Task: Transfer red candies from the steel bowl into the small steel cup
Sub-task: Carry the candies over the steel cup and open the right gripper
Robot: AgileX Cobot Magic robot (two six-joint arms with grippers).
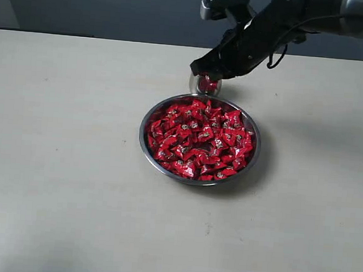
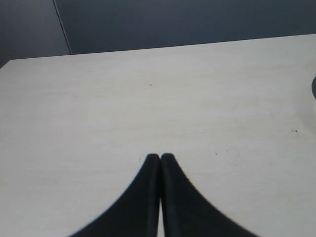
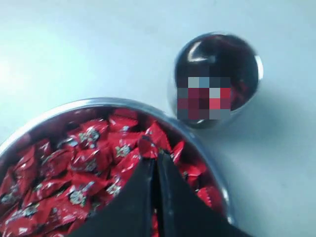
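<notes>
The steel bowl (image 1: 142, 133) sits mid-table, heaped with red candies (image 1: 200, 137). Just behind its far rim stands the small steel cup (image 1: 202, 85), with red showing inside it. My right gripper (image 1: 206, 72) hangs low over the cup and the bowl's far rim. In the right wrist view its fingers are shut (image 3: 154, 155) with one red candy (image 3: 148, 146) pinched at the tips, above the bowl's rim (image 3: 74, 104) and short of the cup (image 3: 197, 49). The bowl's other candies (image 3: 89, 158) lie below. My left gripper (image 2: 160, 157) is shut and empty over bare table.
The pale table (image 1: 55, 164) stretches wide around the bowl, with a dark wall behind its far edge (image 1: 82, 37). The right arm's black body (image 1: 270, 30) reaches in from the upper right. The left arm is out of the exterior view.
</notes>
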